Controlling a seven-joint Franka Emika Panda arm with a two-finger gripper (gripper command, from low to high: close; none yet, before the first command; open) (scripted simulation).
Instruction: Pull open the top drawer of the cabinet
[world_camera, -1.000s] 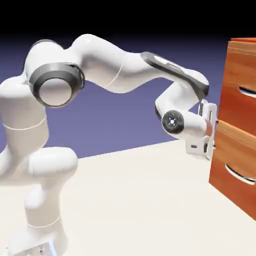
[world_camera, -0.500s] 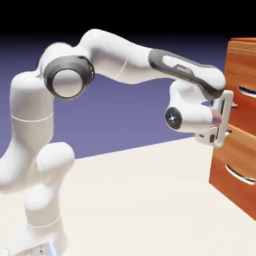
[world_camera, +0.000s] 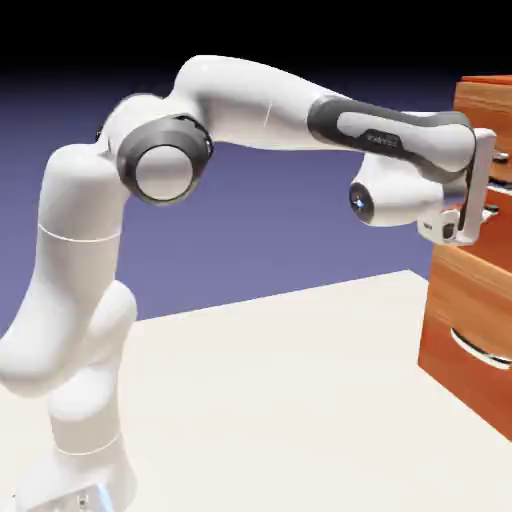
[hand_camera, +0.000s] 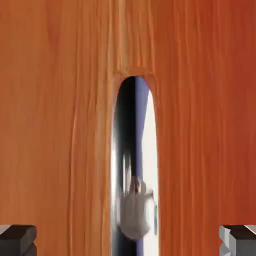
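Clearly the approach step: the tool (hand_camera: 128, 240) faces the top drawer (hand_camera: 55, 100) of the cabinet (world_camera: 470, 330), jaws spread wide, holding nothing, straddling the silver handle (hand_camera: 131, 165) (mirror-bright). Next, probably, advance and close on the bar, then pull.

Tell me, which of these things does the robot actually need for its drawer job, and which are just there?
Needed for the job:
- the top drawer
- its silver handle, seen close up in the hand view
- the cabinet
- the gripper, fingers spread wide either side of the handle

Just there:
- the lower drawer
- the table
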